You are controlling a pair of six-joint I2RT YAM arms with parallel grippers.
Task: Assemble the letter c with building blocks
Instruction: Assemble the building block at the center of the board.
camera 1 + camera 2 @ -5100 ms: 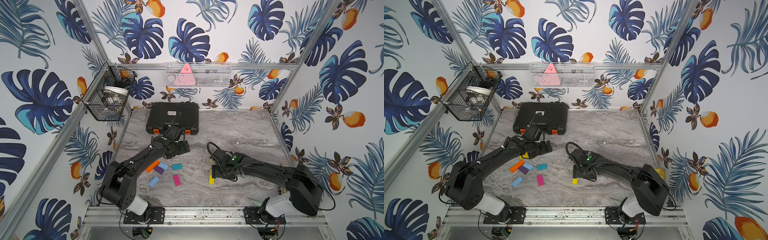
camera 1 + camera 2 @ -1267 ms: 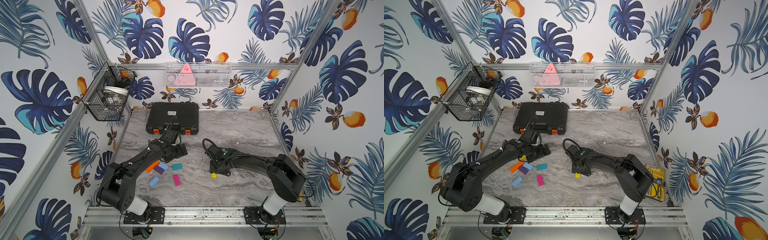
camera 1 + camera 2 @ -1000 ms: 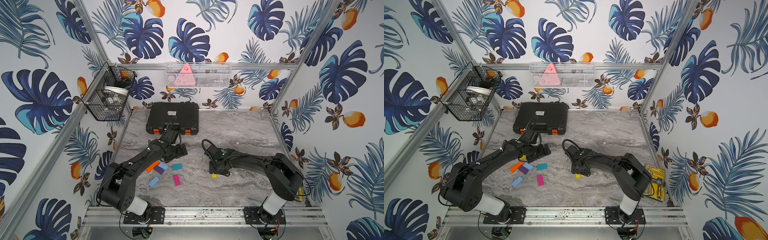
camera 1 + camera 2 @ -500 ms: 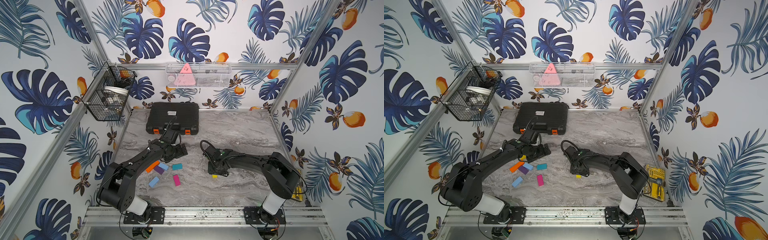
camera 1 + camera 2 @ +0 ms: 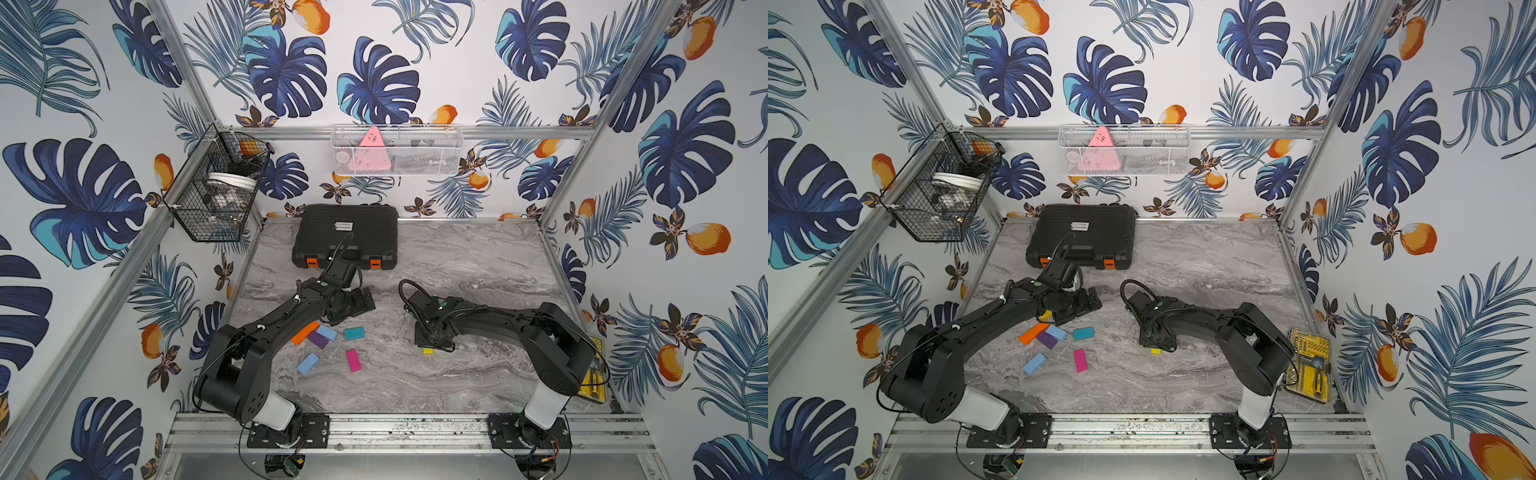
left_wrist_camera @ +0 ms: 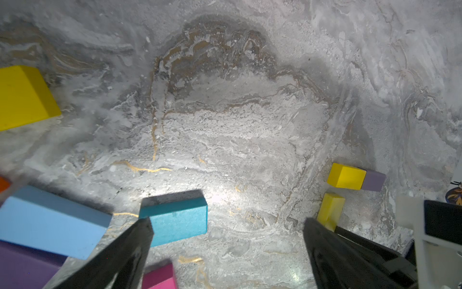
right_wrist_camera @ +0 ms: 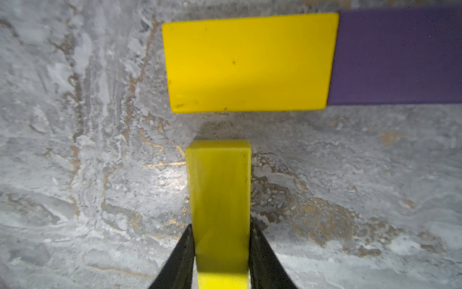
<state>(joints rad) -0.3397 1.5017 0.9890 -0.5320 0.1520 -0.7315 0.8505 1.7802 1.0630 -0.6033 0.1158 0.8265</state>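
Observation:
My right gripper (image 7: 220, 227) is shut on a narrow yellow block (image 7: 218, 185) that stands on its edge on the marble table. Just past that block's end, a flat yellow block (image 7: 250, 62) lies end to end with a purple block (image 7: 397, 57). In a top view the right gripper (image 5: 432, 336) sits low at mid table, with a bit of yellow block (image 5: 428, 351) showing at its near edge. My left gripper (image 6: 227, 222) hangs open over bare marble beside a teal block (image 6: 175, 220). Loose orange (image 5: 304, 332), purple (image 5: 318, 340), light blue (image 5: 308, 364) and magenta (image 5: 353, 360) blocks lie near it.
A black case (image 5: 345, 237) lies at the back left of the table. A yellow bit box (image 5: 1308, 365) sits by the right wall. A wire basket (image 5: 216, 187) hangs on the left wall. Another yellow block (image 5: 1045, 316) lies under the left arm.
The right gripper's jaws have closed onto the narrow yellow block and the arm has shifted slightly left. The left arm has stayed still and open.

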